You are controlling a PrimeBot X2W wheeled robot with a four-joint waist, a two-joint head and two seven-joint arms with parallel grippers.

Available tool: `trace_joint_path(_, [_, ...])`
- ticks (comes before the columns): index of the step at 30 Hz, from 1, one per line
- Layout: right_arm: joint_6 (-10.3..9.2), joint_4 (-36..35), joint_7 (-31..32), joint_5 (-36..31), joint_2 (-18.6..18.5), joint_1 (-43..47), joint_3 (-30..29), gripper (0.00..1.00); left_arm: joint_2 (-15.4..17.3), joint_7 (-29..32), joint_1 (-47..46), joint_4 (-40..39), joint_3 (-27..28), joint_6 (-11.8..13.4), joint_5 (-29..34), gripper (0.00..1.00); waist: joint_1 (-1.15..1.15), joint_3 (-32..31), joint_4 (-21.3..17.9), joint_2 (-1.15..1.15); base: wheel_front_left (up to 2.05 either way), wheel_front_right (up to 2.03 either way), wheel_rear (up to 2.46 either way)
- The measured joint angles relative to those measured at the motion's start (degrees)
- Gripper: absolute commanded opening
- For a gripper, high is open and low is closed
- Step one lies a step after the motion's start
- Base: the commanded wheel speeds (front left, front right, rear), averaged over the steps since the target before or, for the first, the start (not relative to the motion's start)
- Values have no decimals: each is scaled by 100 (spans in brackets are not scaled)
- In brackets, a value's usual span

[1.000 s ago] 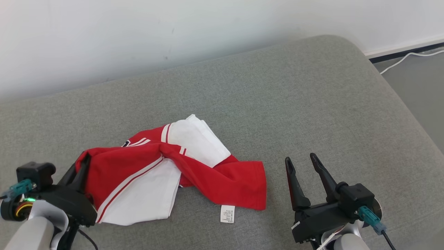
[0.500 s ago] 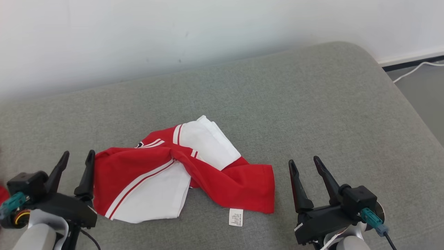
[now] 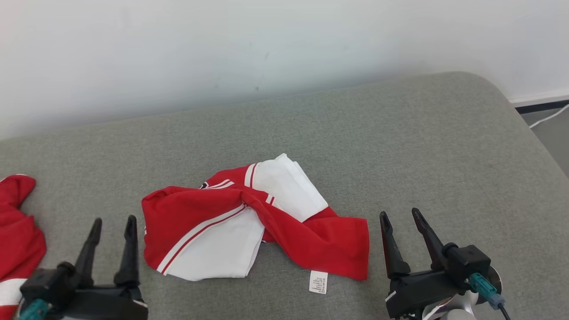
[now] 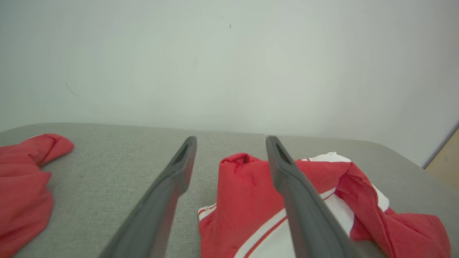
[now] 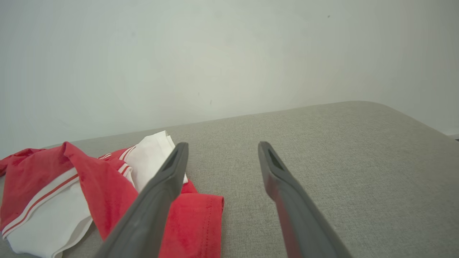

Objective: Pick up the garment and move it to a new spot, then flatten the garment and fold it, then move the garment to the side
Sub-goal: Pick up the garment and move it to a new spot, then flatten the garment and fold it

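Currently | garment [image 3: 213,222]: crumpled red-white cloth, striped edges | table top: grey weave, rounded corner | left pincer [image 3: 114,219]: apart | right pincer [image 3: 399,212]: apart

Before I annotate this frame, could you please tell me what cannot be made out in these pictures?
The care label, head view: print too small to read.
The dark emblem on the red and white garment, head view: mostly covered by a red fold.
Its overall shape: hidden by its own crumpled folds in all three views.
The second red cloth, head view: cut off by the left edge, so its extent is unknown.
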Motion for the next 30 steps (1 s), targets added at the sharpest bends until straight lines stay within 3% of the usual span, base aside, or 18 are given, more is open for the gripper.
trace_joint_path(5, [0,1,0,-60,-1,27,-74,100,-332,-14,283,-78,35,-59,110,100,0,-9,136,0,0,0,0])
trace_joint_path(14, [0,11,0,-132,0,3,-12,100,-812,-14,348,767,-40,-412,134,100,0,74,128,0,0,0,0])
trace_joint_path(22, [-1,-10,0,-141,0,-60,11,100,-987,-14,180,1515,49,-604,253,100,0,230,-24,0,0,0,0])
trace_joint_path(30, [-1,-31,0,-137,0,-110,34,100,-996,-14,-61,2013,371,-605,528,100,0,380,-183,0,0,0,0])
